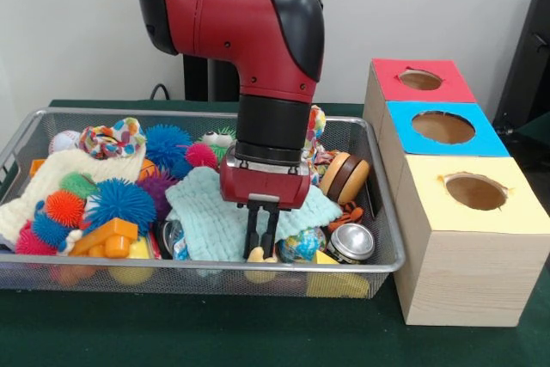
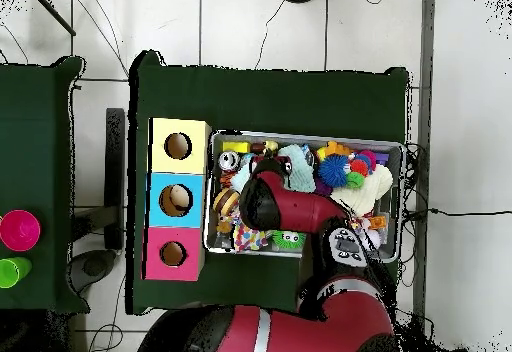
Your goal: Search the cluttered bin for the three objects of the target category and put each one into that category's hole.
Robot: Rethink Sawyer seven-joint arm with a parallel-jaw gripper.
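Arm: a red and black robot arm reaches down into a wire bin (image 1: 17, 139) full of toys, which stands on a green surface (image 1: 215, 333).
Fingers: the black fingers (image 1: 262, 231) point down at a slant and stand close together, with only a thin slit between them; their tips sit right at a small yellow-orange toy (image 1: 257, 255) by the near wall of the bin. Whether they actually pinch it, I cannot tell.
Just behind the fingers: a pale green cloth (image 1: 206, 212), partly under the arm's wrist.
Beside the fingers, toward the boxes: a small globe ball (image 1: 302, 245) and a shiny can (image 1: 351, 241), with a toy burger (image 1: 344, 176) further back.
On the other side of the fingers: spiky balls in blue (image 1: 120, 201), orange and pink, and orange blocks (image 1: 105, 236).
Target holes: three wooden boxes stand outside the bin, well apart from the fingers, topped red (image 1: 421, 80), blue (image 1: 443, 128) and yellow (image 1: 474, 192), each with a round hole.
Target things: the category is not shown, so the three wanted things cannot be picked out.
Risk: the grip looks thin, so the toy could slip out on lifting; the cloth edge could snag and drag along; the tips could jam on the wire wall.
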